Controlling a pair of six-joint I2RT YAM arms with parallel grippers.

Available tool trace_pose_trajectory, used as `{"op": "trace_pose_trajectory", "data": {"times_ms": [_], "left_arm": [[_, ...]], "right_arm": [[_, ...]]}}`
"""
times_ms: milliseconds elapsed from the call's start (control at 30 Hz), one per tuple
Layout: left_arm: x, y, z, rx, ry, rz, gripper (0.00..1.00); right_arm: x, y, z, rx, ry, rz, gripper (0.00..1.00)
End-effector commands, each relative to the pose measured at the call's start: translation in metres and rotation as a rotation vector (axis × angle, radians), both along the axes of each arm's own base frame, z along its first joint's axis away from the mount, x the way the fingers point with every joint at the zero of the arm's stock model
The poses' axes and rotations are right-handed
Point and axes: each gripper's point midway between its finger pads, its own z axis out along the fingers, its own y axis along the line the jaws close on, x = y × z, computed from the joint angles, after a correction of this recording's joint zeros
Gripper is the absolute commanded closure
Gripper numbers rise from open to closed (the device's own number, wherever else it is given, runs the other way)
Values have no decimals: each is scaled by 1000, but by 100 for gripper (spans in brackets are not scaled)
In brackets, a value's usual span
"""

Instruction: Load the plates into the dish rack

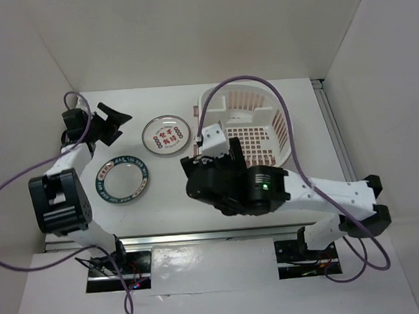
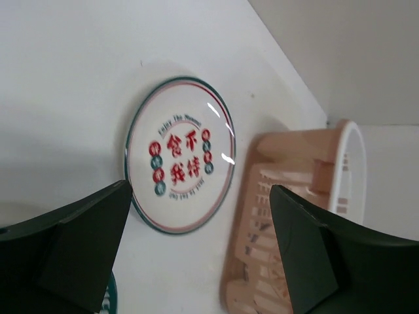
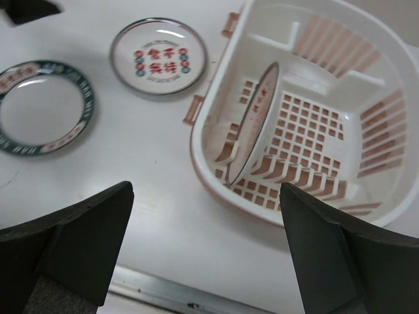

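We've got one plate (image 3: 254,124) standing on edge inside the dish rack (image 3: 334,78). The red-character plate (image 3: 158,56) and teal-rimmed plate (image 3: 40,108) lie flat on the table (image 3: 150,170) beside it. Our left gripper (image 2: 200,196) and right gripper (image 3: 206,196) are both spread wide, holding nothing.

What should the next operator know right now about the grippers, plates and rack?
Left gripper: open, empty, pointed at the red-character plate.
Right gripper: open, empty, over the near-left edge of the dish rack.
Plates: the third plate stands on edge inside the rack. The red-character plate and the teal-rimmed plate lie flat on the table, left of the rack.
Done: one of three plates loaded.
Left: the two plates on the table.
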Motion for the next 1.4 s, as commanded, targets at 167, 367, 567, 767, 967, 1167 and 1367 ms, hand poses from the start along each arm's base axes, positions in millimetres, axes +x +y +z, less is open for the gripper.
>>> {"op": "trace_pose_trajectory", "data": {"times_ms": [167, 367, 567, 767, 967, 1167, 1367], "left_arm": [[110, 1, -15, 224, -59, -91, 0], [126, 5, -72, 219, 62, -120, 4], [125, -12, -109, 169, 161, -182, 9], [116, -21, -117, 136, 175, -235, 13], [101, -36, -136, 168, 241, -286, 19], [90, -50, -144, 177, 271, -314, 34], [80, -56, -151, 172, 294, -325, 44]], "right_arm": [[-35, -3, 46, 172, -62, 197, 0], [-37, -7, 59, 201, -81, 214, 0], [-38, -9, 72, 225, -111, 225, 0], [-39, -21, 83, 260, -118, 234, 0], [-43, -27, 88, 302, -113, 259, 0], [-43, -22, 80, 272, -103, 258, 0], [-44, -21, 80, 272, -99, 267, 0]]}}
